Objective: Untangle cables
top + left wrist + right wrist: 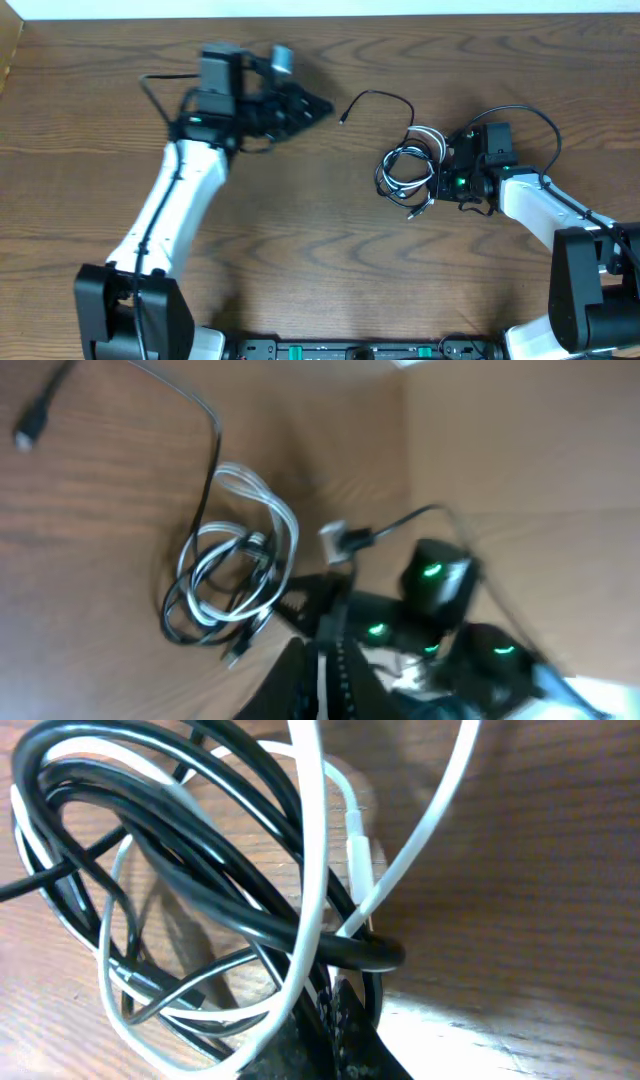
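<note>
The black cable (400, 165) and the white cable (428, 138) lie tangled in small loops on the table right of centre. One black plug end (343, 120) trails out to the left. My right gripper (442, 178) is at the right edge of the tangle. In the right wrist view its fingers (338, 1010) are pressed together at the white cable (312, 870), with a black loop (250, 915) wrapped round their tips. My left gripper (318, 105) is shut and empty, well left of the tangle. The left wrist view is blurred and shows the tangle (235, 575) ahead of its fingers (325, 665).
The wooden table (300, 250) bears only the cables. The right gripper's body with green lights (430, 590) sits just right of the tangle. Thicker black arm wires (155, 95) loop beside the left arm. The table's far edge (320, 14) runs along the top.
</note>
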`<state>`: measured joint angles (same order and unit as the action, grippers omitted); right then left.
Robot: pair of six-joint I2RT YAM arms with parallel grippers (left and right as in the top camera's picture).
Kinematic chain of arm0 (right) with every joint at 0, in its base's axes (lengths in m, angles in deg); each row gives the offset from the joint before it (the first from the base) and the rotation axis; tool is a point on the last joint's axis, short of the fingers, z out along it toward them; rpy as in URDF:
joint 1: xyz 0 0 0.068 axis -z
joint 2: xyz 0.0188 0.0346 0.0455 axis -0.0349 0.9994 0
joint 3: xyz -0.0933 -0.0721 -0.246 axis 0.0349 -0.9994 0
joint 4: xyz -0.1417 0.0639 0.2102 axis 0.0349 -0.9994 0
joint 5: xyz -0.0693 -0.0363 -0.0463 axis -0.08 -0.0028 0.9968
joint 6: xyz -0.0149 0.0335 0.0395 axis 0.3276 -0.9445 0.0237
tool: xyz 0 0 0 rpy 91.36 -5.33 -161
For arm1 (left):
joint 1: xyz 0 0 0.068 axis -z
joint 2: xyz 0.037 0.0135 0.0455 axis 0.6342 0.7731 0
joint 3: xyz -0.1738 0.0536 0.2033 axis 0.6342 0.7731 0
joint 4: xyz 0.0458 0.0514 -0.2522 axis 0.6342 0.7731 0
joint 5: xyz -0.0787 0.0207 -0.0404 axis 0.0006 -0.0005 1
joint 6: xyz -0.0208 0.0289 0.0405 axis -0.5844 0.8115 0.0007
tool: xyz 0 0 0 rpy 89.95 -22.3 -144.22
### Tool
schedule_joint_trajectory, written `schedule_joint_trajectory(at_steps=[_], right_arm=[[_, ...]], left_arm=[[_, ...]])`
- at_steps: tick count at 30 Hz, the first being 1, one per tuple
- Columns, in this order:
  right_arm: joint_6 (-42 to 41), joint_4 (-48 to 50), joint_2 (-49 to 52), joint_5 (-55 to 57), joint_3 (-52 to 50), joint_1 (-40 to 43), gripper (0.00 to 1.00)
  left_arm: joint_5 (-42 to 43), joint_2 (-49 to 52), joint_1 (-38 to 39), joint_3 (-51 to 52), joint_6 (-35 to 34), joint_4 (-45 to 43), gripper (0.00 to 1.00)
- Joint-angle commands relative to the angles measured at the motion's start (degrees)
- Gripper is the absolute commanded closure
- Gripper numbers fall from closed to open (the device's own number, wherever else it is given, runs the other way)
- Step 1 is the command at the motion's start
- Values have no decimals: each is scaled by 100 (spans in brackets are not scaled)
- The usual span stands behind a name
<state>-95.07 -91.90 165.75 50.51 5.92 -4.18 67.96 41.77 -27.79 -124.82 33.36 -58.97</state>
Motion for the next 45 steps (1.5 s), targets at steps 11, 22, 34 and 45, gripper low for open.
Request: schedule_joint_trajectory(at_steps=[11,22,34,45], right_arm=[[234,-11,-24,-223,-13,20,99],[269,-13,-24,-219,-13,20,99],[310,-31,-24,-203,-15,20,99],[313,-39,-24,-203,-15,17,99]], left_arm=[[-1620,1202,903,-42,494,256,63],[-1095,2203,1244,-42,190,-697,62],[-1773,2485,1718,-42,-328,-986,63],[-3191,2520,2146,-42,-459,-909,87]])
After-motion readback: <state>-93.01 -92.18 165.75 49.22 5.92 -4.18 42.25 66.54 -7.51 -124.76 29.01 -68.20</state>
